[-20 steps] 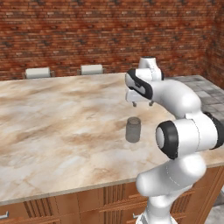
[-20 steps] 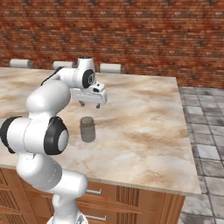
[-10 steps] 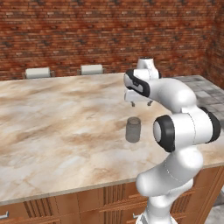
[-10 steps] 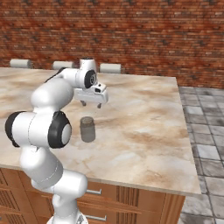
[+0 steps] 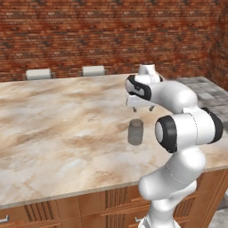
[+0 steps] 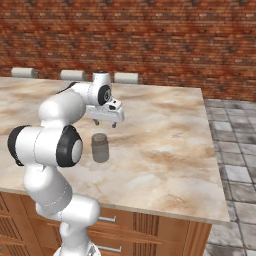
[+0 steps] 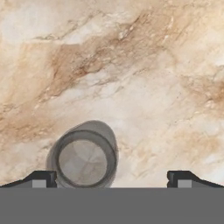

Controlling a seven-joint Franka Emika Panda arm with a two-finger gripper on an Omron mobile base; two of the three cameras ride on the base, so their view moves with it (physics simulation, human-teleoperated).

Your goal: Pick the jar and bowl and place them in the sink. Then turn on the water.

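Jar (image 5: pixel 135 132): a small translucent grey cylinder with a slightly narrower top, standing upright on the surface; in the hand view (image 7: pixel 84 157) its round mouth is showing as a darker ring around a paler centre.
Surface (image 5: pixel 58 129): a broad slab of polished marble, cream veined with tan and rust-brown, sitting on wooden cabinets (image 6: pixel 150 230) with metal drawer handles.
Backdrop: a red brick wall (image 5: pixel 111 35) is running behind the surface, with pale chair backs (image 5: pixel 93 70) lining its far edge; grey floor tiles (image 6: pixel 235 150) are lying to the right.
Arm: the white segments with dark joints are rising from the base, bending at a rounded elbow and reaching forward over the surface, the wrist turned so the hand is pointing down.
Tool (image 6: pixel 105 123): hanging above the jar and just beyond it, clear of its top; the two dark fingertips (image 7: pixel 41 178) are standing spread wide, pinching nothing.
Jar position relative to the tool: in the hand view the jar is sitting toward the left fingertip, not centred between the two.
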